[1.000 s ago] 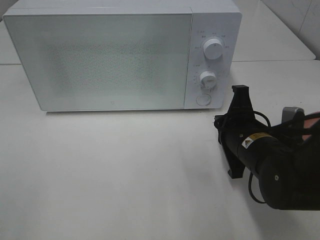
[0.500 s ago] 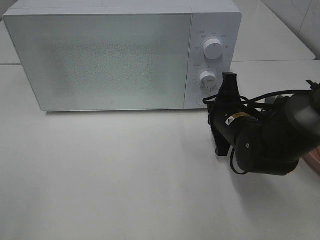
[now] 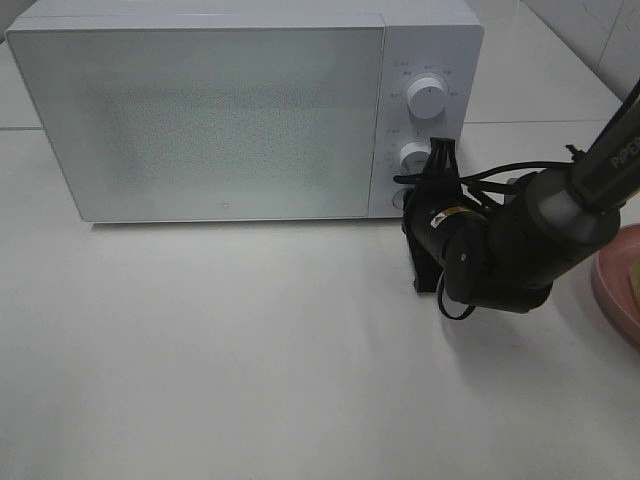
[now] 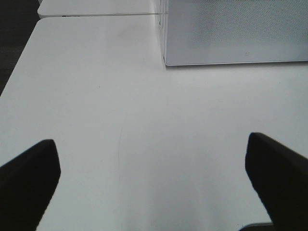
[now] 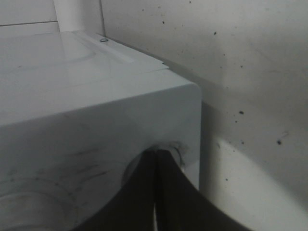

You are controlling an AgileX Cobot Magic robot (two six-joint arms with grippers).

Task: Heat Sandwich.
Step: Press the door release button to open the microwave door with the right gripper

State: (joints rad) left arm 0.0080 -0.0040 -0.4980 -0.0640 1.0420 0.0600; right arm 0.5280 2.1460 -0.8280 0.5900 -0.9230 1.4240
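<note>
Yellowish sandwich (image 3: 635,282) barely shows on the pink plate (image 3: 610,296).

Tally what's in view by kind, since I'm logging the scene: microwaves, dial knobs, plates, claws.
Microwave: 1
Dial knobs: 2 (upper knob, lower knob)
Pink plate: 1
Claws: 2 (left claw, right claw)
Total: 6

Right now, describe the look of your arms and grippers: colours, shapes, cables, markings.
The right arm is glossy black with rounded cylindrical links, thin black cables looping beside it, a small yellow label and white PIPER lettering. The right gripper is black, flat-sided and tapering. The left gripper shows only two dark, blunt fingers; its arm is out of view.
</note>
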